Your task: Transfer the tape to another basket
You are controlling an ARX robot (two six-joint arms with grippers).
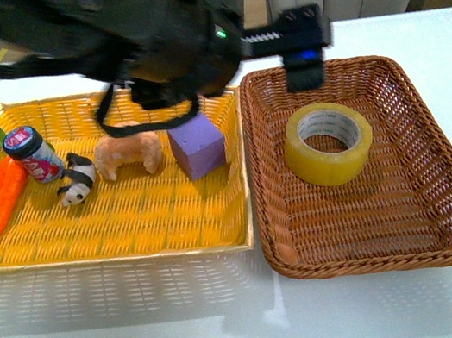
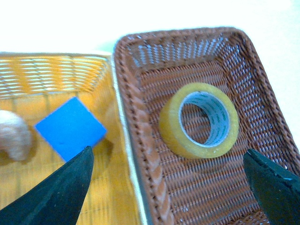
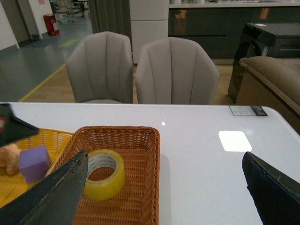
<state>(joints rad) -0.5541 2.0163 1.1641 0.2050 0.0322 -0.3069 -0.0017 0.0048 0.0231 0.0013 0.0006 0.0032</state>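
The tape (image 1: 330,155), a wide yellowish roll with a white printed core, lies flat in the far half of the dark brown wicker basket (image 1: 382,260). My left gripper (image 1: 306,74) hangs above the basket's far rim, open and holding nothing. In the left wrist view the tape (image 2: 187,145) rests on the basket (image 2: 136,140) floor ahead of the open left gripper (image 2: 173,187), apart from both black fingers. My right gripper (image 3: 164,187) is open over the white table, with the tape (image 3: 112,180) and basket (image 3: 140,187) to one side.
A bright yellow woven tray (image 1: 116,241) adjoins the basket's left side. It holds a purple cube (image 1: 198,148), a tan plush animal (image 1: 129,154), a small panda (image 1: 77,179), a printed can (image 1: 33,154) and a toy carrot (image 1: 1,201). Grey chairs (image 3: 176,70) stand beyond the table.
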